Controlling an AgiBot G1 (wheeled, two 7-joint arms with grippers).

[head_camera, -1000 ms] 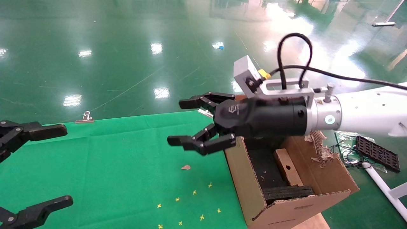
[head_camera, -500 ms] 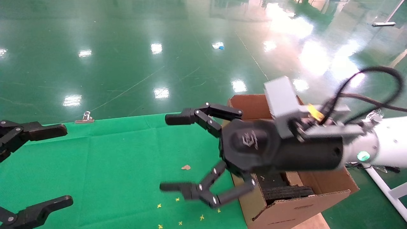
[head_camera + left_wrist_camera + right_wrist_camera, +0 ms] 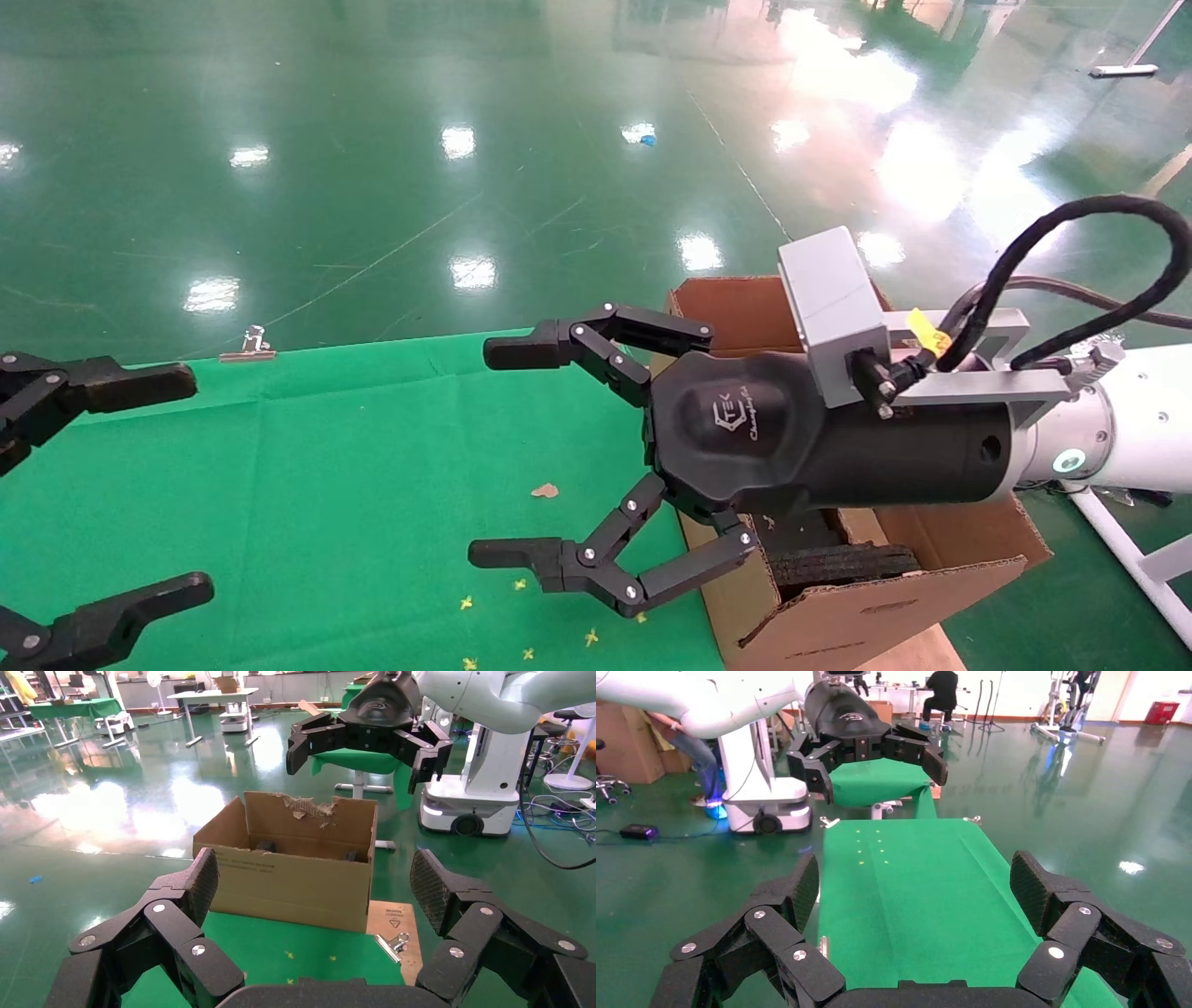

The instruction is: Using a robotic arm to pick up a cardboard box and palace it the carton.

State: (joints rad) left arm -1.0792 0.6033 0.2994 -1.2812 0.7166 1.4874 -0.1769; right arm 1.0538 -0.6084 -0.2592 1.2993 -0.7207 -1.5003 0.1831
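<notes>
While the large brown corrugated carton (image 3: 941,550) is sitting at the lower right of the head view, off the right edge of the green cloth-covered table (image 3: 372,485), the white jointed robotic arm (image 3: 1136,433) is reaching in from the right edge of the frame across the carton's open top. Its right gripper (image 3: 498,452), a black linkage-finger claw, is hanging over the cloth near the middle of the frame with its fingers spread wide and nothing between them, probably resting, with the box already in the carton. The right wrist view is showing the same wide spread and bare green cloth beyond it.

The small brown cardboard box is partly showing in the head view. It is lying inside the carton, under the black wrist, and black foam padding (image 3: 843,562) is showing near the front wall.

The left gripper (image 3: 112,485) is idling at the lower left edge of the head view, also spread wide and empty, and its own camera is looking straight at the carton's ragged torn flap (image 3: 309,808).
</notes>
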